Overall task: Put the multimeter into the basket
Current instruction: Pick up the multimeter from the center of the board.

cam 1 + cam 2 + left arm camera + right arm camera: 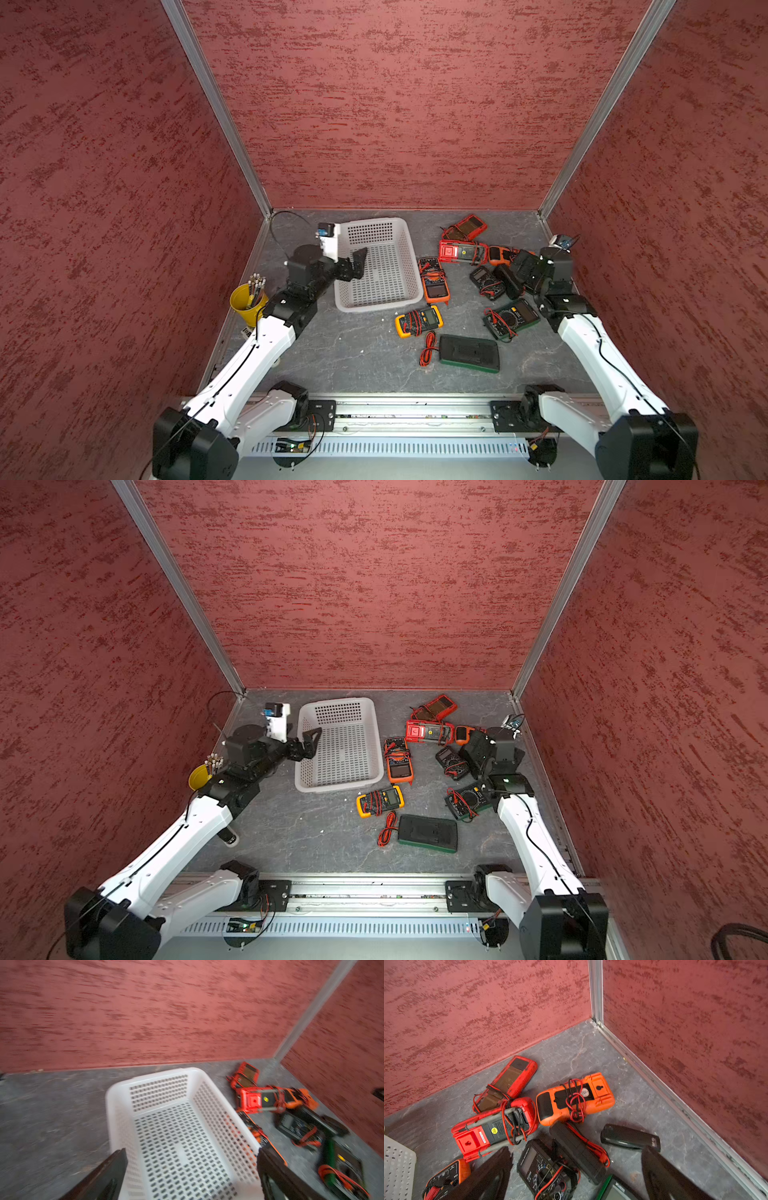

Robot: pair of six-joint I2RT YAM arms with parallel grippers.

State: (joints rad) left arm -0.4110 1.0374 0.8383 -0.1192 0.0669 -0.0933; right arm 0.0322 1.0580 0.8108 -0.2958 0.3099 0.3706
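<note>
i have the left gripper [358,264] hanging over the left rim of the white basket [376,307], jaws spread wide. through the left wrist camera its two fingers frame the perforated floor and grip nothing. the basket sits on the grey table [353,357], toward the back and left of centre.

every multimeter i can see lies on the table outside the basket, on the right half. the orange multimeter [433,279] lies face up just beside the basket's right wall. the yellow multimeter [419,321] is near its front right corner. the green multimeter [469,353] lies face down nearer to me, with a red lead bundle [428,349] beside it.

farther back, the red multimeter [492,1128] lies face down, wrapped in its leads and touching the second orange multimeter [575,1098].

the right gripper [577,1149] hovers over this pile, jaws also wide and holding nothing. between its fingers i see the black multimeter [533,1163], dial up. i cannot tell whether a finger touches anything.

the yellow cup [245,303] stands by the left arm.
</note>
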